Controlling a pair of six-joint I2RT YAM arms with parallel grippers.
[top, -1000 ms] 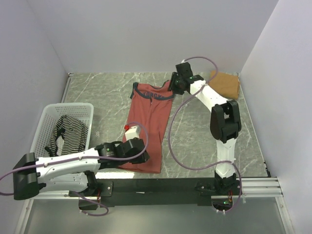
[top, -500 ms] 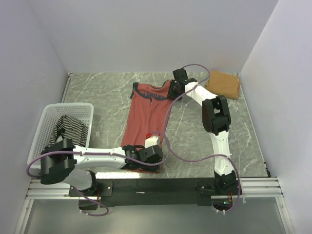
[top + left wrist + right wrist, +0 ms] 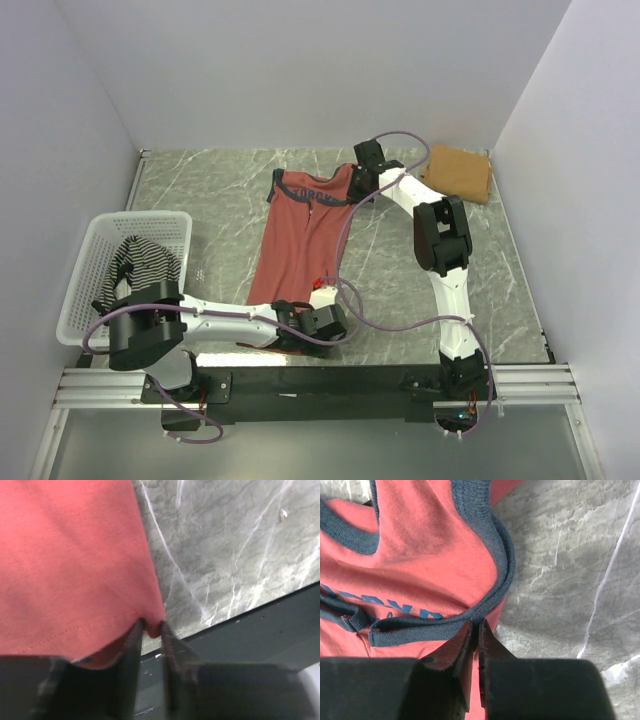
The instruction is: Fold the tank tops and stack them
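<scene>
**Left tool** (image 3: 149, 628): clenched on the very corner of the red top's (image 3: 305, 235) near hem. Only a thin bite of cloth shows between the fingers.

**Right tool** (image 3: 475, 625): fully closed, pinching the dark trim at the armhole edge on the far end of the same side.

**Red top:** lies mid-desk (image 3: 210, 190) with its long sides folded in, neck far, hem near. We therefore hold one long edge at both ends.

**Other tops:** the tan top (image 3: 460, 173) sits folded at the far right corner. The striped top (image 3: 140, 265) lies crumpled in the basket (image 3: 145, 215) on the left.

**Step in hand, as we judge it:** straightening the folded long edge.

**To do it well:**
- Raise both ends together and only slightly.
- Keep the edge taut between the tools.
- Draw it slightly outward, to the right, and let it go.

**Risk:** the left bite looks shallow and may slip, so we go slowly.
</scene>
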